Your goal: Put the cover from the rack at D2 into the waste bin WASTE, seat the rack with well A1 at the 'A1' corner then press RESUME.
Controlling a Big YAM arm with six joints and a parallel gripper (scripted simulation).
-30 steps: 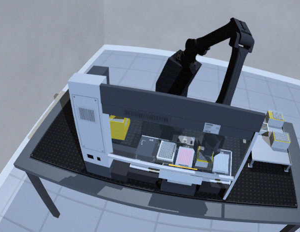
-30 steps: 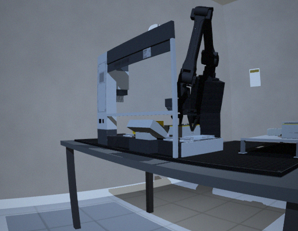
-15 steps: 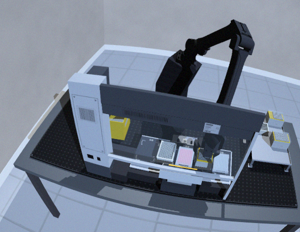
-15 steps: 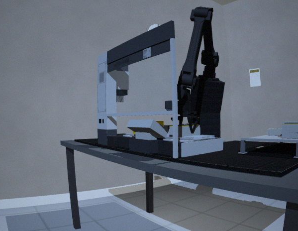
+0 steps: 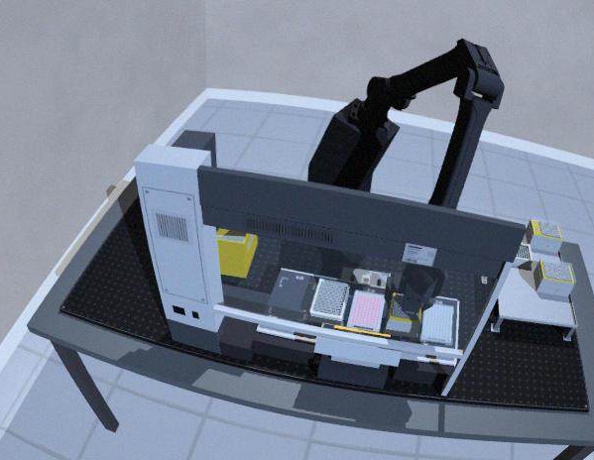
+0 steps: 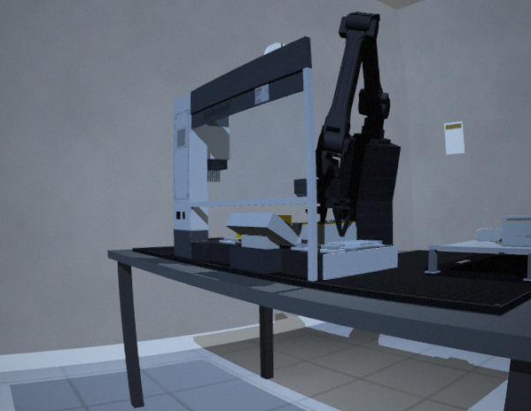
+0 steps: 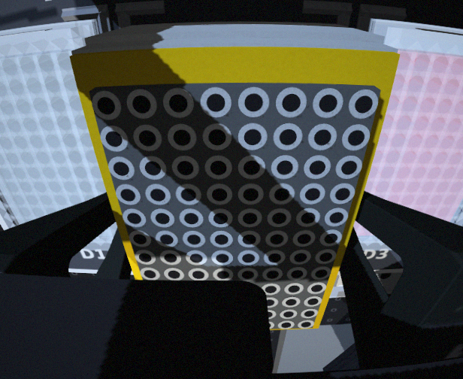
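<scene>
The 200 uL tip rack sits at D2, with a yellow top frame and a grey plate of ringed holes; it also shows in the top view. Its cover is clear and hard to make out. My gripper reaches down over the rack with one finger on each long side near the top, and is at the rack itself. The gripper also shows in the top view and the exterior view. The yellow waste bin stands far to the left, behind the white tower.
The open white plate at D1 and the open pink plate at D3 flank the rack closely. The D4 labware lies beyond. The dark gantry beam spans overhead. A shelf with two tip racks stands right.
</scene>
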